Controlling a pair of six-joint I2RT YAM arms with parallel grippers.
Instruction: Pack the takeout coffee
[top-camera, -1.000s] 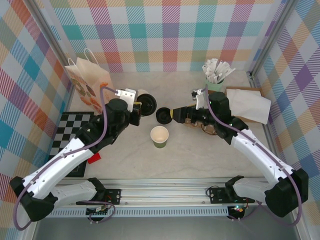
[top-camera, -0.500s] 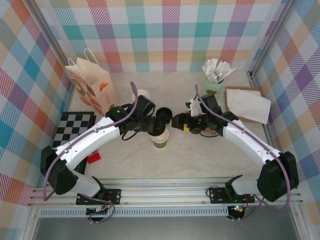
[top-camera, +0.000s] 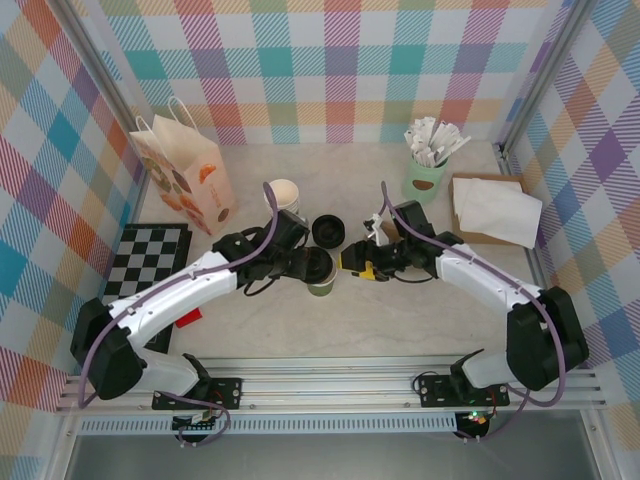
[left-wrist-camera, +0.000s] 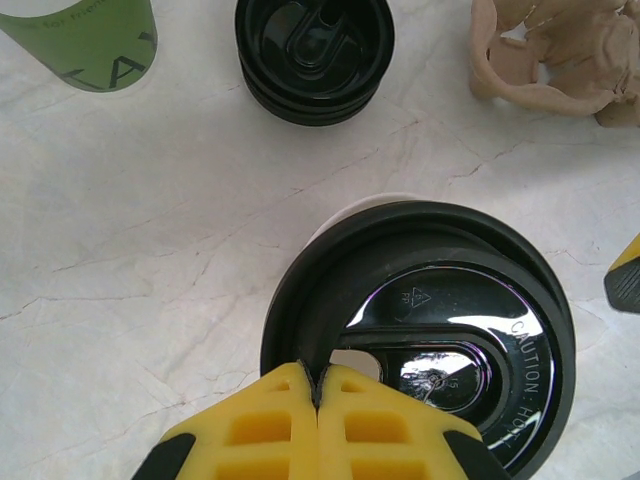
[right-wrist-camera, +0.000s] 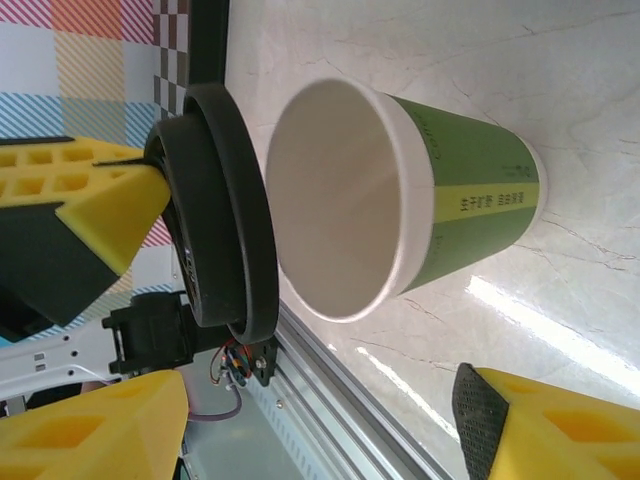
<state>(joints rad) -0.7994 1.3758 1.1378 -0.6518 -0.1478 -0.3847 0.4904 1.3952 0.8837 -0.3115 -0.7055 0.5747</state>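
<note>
The takeout coffee cup (right-wrist-camera: 470, 190), olive green with a cream rim, stands uncovered on the marble table (top-camera: 400, 320). My left gripper (left-wrist-camera: 318, 375) is shut on the edge of a black lid (left-wrist-camera: 480, 330), which hangs just over the cup's mouth, a little apart from the rim and slightly off centre. From above, the lid (top-camera: 319, 266) hides most of the cup (top-camera: 321, 290). My right gripper (right-wrist-camera: 320, 425) is open just right of the cup, with the cup ahead of its yellow fingertips (right-wrist-camera: 560, 430) and untouched. From above, the left gripper (top-camera: 312, 264) and right gripper (top-camera: 351, 262) face each other across the cup.
A stack of spare black lids (top-camera: 327, 230) and a stack of lidless cups (top-camera: 282, 192) sit just behind. A paper bag (top-camera: 182, 175) stands at the back left, a mint mug of sachets (top-camera: 425, 178) and napkins (top-camera: 497, 210) at the back right. A checkerboard (top-camera: 150, 262) lies left.
My left gripper carried the lid down from beside the lid stack to above the cup. The right gripper moved left and down toward the cup, and its jaws narrowed somewhat.
</note>
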